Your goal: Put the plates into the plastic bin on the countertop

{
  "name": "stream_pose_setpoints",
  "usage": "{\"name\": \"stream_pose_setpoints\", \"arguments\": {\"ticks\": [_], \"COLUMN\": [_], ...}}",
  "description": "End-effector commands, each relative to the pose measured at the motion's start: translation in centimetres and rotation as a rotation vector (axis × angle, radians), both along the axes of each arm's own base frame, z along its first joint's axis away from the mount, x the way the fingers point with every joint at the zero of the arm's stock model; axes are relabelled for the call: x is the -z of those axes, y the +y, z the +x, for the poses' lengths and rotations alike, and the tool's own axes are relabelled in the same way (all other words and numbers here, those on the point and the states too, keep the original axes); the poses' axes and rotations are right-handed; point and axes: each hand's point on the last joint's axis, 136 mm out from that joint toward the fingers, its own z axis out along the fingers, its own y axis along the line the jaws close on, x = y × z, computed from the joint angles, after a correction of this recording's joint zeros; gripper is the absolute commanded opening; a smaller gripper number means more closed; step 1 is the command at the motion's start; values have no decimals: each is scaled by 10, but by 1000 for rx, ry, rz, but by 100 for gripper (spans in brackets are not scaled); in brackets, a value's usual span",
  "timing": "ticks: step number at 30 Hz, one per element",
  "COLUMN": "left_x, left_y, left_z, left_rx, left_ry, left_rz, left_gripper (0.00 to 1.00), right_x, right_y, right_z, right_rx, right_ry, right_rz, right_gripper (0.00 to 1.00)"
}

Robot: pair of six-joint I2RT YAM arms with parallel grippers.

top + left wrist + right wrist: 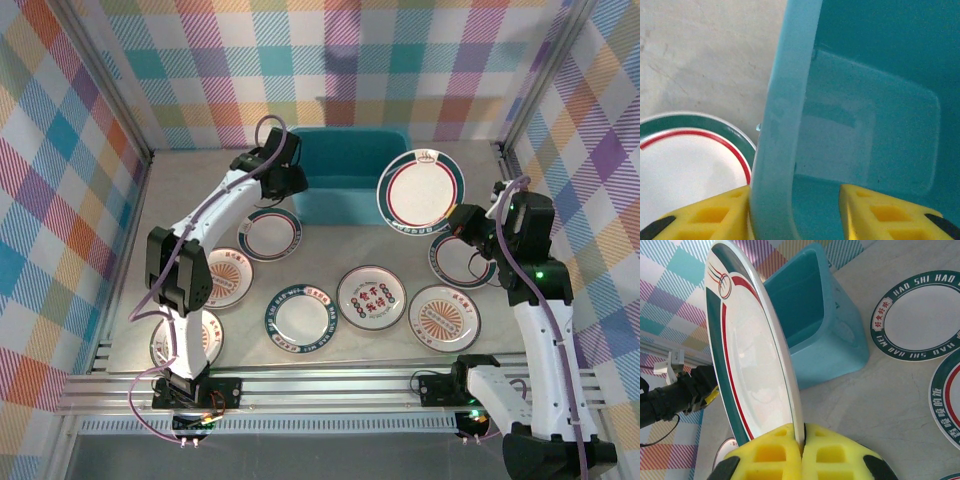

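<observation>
Right gripper [802,442] clamps round white green-rimmed plate [755,360] by its edge; left gripper [794,210], jaws apart, straddles wall of teal rectangular plastic bin [777,115].

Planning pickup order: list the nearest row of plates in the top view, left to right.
Half-hidden orange plate → dark-rimmed lettered plate → plate with red-green characters → orange sunburst plate.

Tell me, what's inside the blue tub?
Only its bare teal floor shows inside the plastic bin, seen from the left wrist. From above, the plate held by the right gripper covers its right corner.
</observation>
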Motion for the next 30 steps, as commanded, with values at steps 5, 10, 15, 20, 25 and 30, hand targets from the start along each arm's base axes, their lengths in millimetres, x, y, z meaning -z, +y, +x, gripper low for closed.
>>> {"name": "stream_pose_setpoints", "arguments": {"ticks": [5, 10, 15, 20, 25, 30], "left_x": [-17, -19, -19, -21, -20, -25], "left_y": [-18, -30, -38, -46, -51, -45], "left_z": [-23, -32, -44, -56, -65, -66], "left_rx": [-18, -15, -25, -34, -42, -33], "left_ry": [2, 25, 41, 51, 53, 29], "left_rz": [-104, -137, -158, -192, -224, -195], "left_gripper": [38, 37, 35, 35, 35, 38], "right_x": [-16, -21, -26, -38, -49, -54], "right_y": [3, 3, 4, 10, 28, 46], "right_z": [-3, -4, -3, 6, 33, 68], "right_rx": [-27, -30, -37, -73, -174, -253], "right_ry": [-67, -83, -95, -116, -96, -60], "right_rz": [-8, -12, -9, 8, 69, 48], "right_gripper": [0, 0, 0, 0, 0, 0]}}
